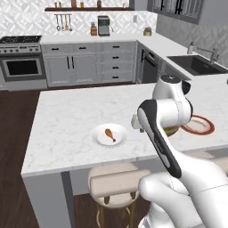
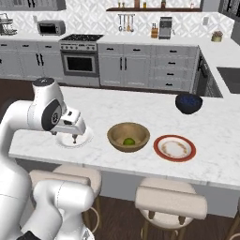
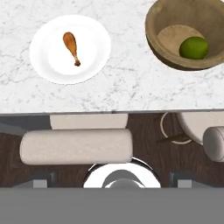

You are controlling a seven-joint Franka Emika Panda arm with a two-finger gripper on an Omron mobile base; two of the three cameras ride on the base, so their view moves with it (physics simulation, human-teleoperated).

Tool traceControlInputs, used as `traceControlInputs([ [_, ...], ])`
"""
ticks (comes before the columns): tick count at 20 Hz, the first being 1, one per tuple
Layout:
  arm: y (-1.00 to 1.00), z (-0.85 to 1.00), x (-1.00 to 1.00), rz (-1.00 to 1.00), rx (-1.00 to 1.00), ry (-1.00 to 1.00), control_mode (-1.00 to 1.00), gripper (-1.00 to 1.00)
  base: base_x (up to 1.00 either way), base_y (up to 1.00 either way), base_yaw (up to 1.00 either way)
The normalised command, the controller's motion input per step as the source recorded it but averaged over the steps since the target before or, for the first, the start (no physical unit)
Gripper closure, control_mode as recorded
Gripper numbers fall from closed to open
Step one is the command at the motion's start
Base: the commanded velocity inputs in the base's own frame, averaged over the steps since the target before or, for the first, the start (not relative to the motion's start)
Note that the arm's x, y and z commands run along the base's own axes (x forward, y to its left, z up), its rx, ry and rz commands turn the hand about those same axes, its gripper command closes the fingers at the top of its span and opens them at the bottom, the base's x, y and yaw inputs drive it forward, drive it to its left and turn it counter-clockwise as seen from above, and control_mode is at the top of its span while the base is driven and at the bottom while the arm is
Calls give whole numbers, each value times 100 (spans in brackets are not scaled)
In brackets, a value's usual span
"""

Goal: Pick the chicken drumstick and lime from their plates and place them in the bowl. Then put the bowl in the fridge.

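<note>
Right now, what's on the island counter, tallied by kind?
Plates: 2, plain white plate and red-rimmed plate
Bowls: 2, wooden bowl and dark blue bowl
Chicken drumstick: 1
Lime: 1
Total: 6

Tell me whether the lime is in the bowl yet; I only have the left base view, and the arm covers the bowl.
Observer: Yes, the lime lies inside the wooden bowl, near its wall.
Operator: And the red-rimmed plate, half hidden for me?
Observer: The red-rimmed plate carries no fruit; it sits right beside the bowl.
Operator: Anything else behind the arm?
Observer: A dark blue bowl stands farther back on the counter.
</note>
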Motion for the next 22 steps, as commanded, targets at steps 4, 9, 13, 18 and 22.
traceControlInputs([
  [4,0,0,0,0,0,0,100,-100,60,0,0],
  [9,0,0,0,0,0,0,100,-100,46,0,0],
  [13,0,0,13,1,0,0,-100,-100,23,0,0],
  [18,26,0,89,7,-6,0,-100,-100,0,0,0],
  [22,81,-37,100,10,-10,4,-100,-100,0,0,0],
])
